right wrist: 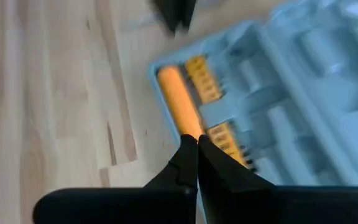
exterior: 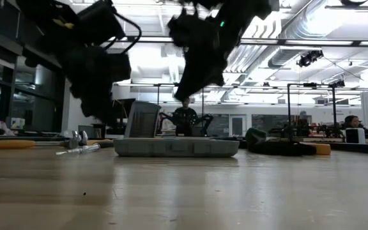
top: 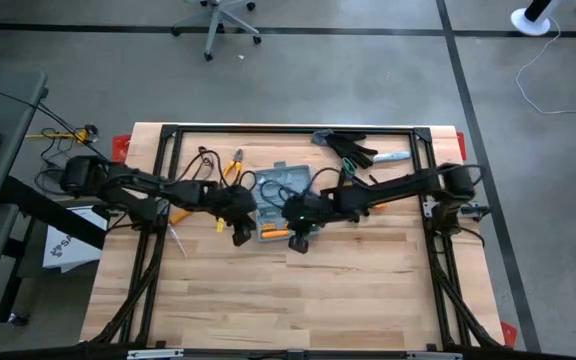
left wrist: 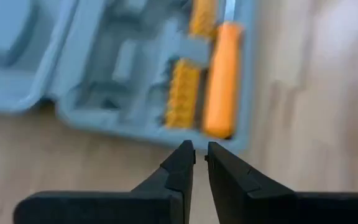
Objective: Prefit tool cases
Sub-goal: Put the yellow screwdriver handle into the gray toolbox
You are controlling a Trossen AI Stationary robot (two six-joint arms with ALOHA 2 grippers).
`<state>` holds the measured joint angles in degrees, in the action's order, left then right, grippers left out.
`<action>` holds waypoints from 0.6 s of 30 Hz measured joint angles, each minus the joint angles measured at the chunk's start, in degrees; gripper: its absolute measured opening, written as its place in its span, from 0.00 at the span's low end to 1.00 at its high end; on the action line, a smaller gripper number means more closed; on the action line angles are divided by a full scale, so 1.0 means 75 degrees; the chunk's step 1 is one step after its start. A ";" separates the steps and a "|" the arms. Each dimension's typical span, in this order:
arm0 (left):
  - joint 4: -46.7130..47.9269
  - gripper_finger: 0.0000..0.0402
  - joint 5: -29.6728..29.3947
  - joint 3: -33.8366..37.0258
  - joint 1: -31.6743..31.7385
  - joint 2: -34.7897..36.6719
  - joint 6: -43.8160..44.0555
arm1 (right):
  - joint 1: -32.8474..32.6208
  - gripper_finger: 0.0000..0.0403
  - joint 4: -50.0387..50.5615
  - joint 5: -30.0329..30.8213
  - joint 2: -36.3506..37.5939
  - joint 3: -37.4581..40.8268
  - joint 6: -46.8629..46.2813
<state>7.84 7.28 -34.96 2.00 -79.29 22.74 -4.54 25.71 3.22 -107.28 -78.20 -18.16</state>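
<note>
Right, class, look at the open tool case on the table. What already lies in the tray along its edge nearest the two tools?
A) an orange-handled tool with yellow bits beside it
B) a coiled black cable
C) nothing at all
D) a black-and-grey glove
A: both wrist views show an orange handle lying in the grey-blue case, with a row of yellow bits beside it; the gloves lie apart, at the table's far edge.

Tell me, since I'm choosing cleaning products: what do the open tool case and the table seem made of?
Tool case: probably moulded plastic, matte grey-blue, judging by its rounded, formed recesses. Table: apparently light wood, smooth-finished, with plank seams and grain lines showing.
</note>
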 joint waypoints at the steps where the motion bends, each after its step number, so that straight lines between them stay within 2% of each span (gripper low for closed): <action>1: -0.0230 0.10 0.0104 -0.0017 0.0000 0.0055 0.0017 | -0.0003 0.00 -0.0091 0.0100 0.0272 0.0165 -0.0113; 8: -0.1986 0.10 0.0042 -0.0029 0.0038 0.0534 -0.0131 | 0.0210 0.00 -0.2153 0.0213 0.2616 0.2633 -0.1170; 10: -0.2644 0.10 -0.0200 -0.0029 0.0038 0.0528 -0.0317 | 0.0275 0.00 -0.2526 0.0460 0.3195 0.3090 -0.1377; 14: -0.3779 0.10 -0.0926 -0.0029 0.0065 0.0411 -0.0404 | 0.0402 0.00 -0.2547 0.1091 0.4066 0.3584 -0.1914; 18: -0.4243 0.10 -0.1132 -0.0029 0.0246 0.0414 -0.0534 | 0.0510 0.00 -0.2224 0.1400 0.4739 0.3661 -0.2217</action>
<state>-23.98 -1.21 -35.18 3.84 -76.18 18.73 -0.71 9.02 13.72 -71.74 -50.75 -34.79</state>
